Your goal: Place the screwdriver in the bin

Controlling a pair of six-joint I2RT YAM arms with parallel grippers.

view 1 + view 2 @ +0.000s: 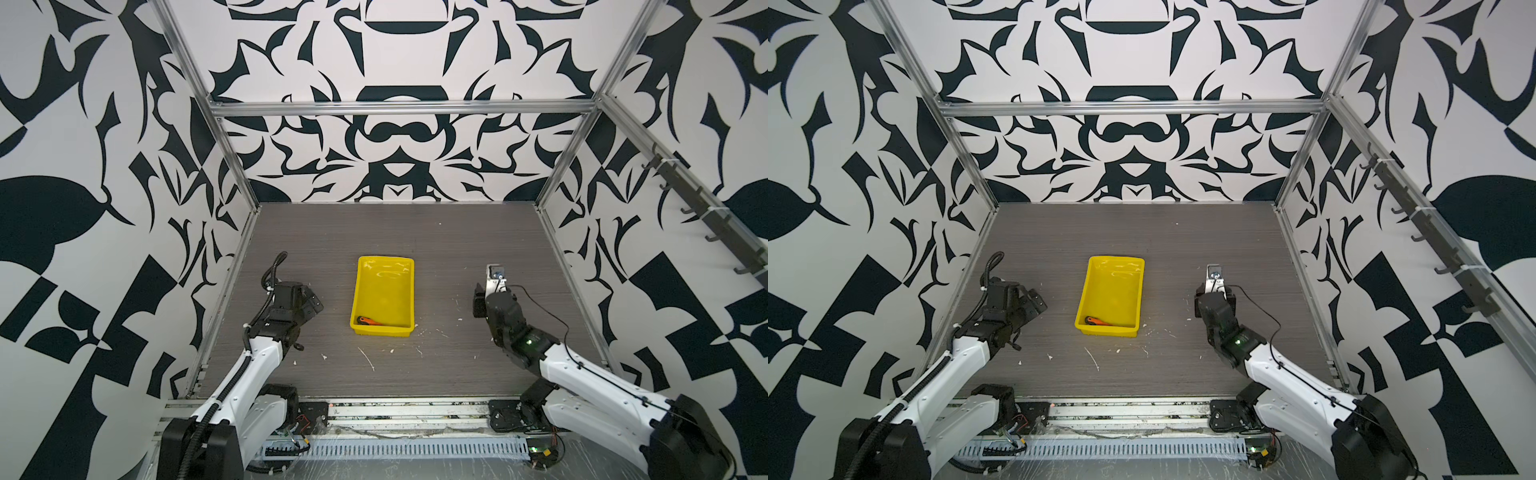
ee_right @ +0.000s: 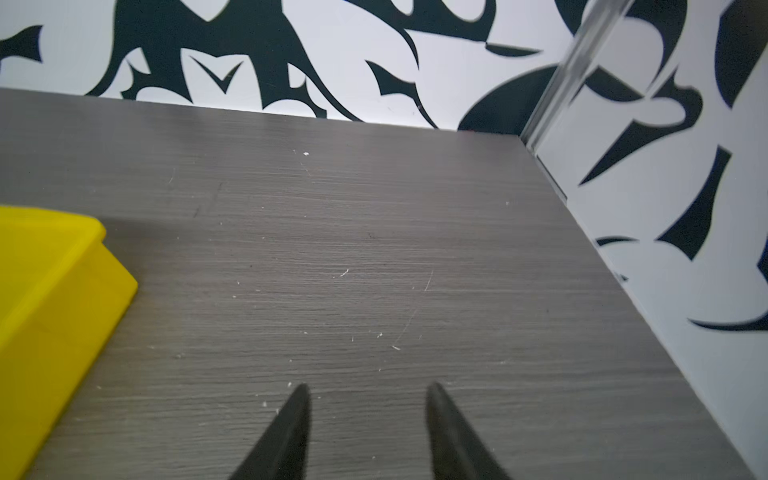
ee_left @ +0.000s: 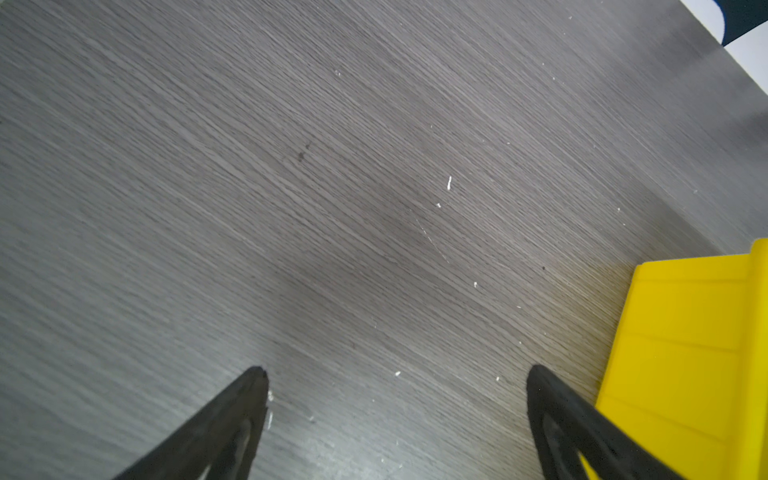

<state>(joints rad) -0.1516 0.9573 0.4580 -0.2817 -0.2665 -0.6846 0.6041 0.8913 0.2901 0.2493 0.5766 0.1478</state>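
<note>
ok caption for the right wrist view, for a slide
Right end effector open over the wood-grain table, nothing between its jaws, yellow bin nearby.

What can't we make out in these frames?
Both top views: the screwdriver is too small to show its shaft and tip.
Both wrist views: the bin interior is cut off by the frame edge.
Both top views: the fingers of the left gripper and right gripper are lost against their dark wrist housings.
</note>
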